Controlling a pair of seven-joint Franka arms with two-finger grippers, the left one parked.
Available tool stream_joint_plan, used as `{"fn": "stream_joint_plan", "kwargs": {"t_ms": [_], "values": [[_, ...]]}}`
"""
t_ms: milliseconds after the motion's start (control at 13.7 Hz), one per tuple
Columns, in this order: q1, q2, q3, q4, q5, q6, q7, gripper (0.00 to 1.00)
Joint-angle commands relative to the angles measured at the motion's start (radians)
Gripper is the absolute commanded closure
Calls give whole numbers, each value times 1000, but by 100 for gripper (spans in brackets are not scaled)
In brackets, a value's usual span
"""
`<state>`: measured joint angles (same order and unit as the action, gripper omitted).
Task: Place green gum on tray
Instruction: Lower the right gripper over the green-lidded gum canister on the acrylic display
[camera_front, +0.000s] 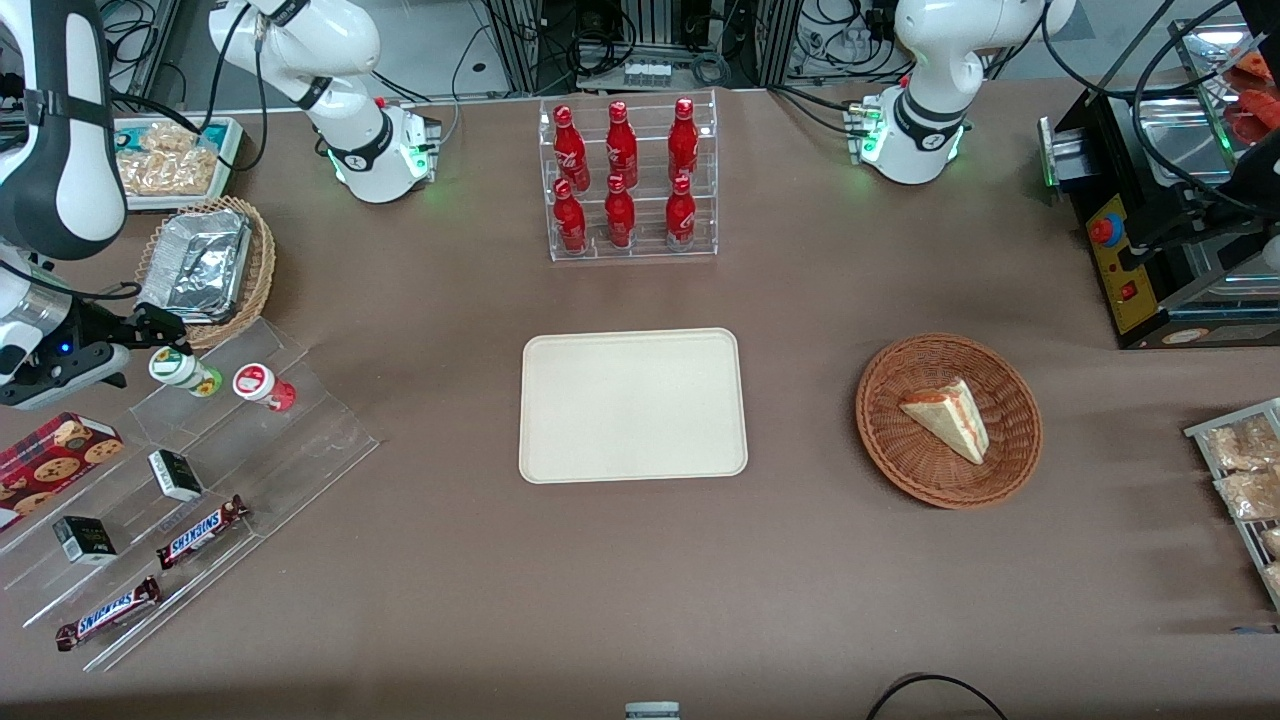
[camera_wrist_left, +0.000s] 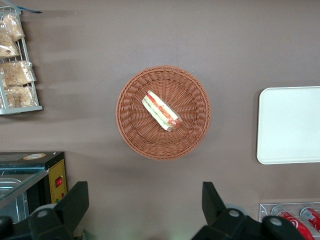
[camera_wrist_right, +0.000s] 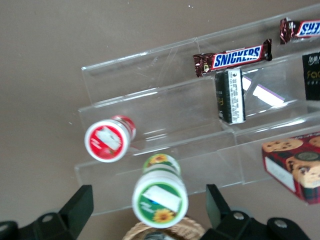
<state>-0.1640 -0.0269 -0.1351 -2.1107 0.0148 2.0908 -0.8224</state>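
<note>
Table: brown, broad, everything is laid on it.

Tray: cream, set mid-table, nothing on it; well apart from the stand.

Basket: wicker, a sandwich wedge is held in it, toward the parked arm's end.

Stand: clear acrylic steps at the working arm's end; bars and small boxes are shelved on the lower steps.

Gripper: poised over the stand's top step, jaws spread with the gum framed between the fingers in the wrist view, no contact seen.

Gum: green, white-lidded, stood on the top step.

Red bottle: stood just beside the gum.

Risk, as judged: the red bottle could be clipped and toppled by a finger if the descent is off-centre; the round gum could be squeezed out and rolled off the slick step.
</note>
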Motion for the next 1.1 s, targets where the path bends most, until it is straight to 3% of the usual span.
{"fn": "stream_joint_plan", "kwargs": {"t_ms": [0, 1024], "values": [[-8, -28, -1, -71, -10, 69, -75, 0], [-23, -10, -3, -146, -9, 170, -106, 1]]}}
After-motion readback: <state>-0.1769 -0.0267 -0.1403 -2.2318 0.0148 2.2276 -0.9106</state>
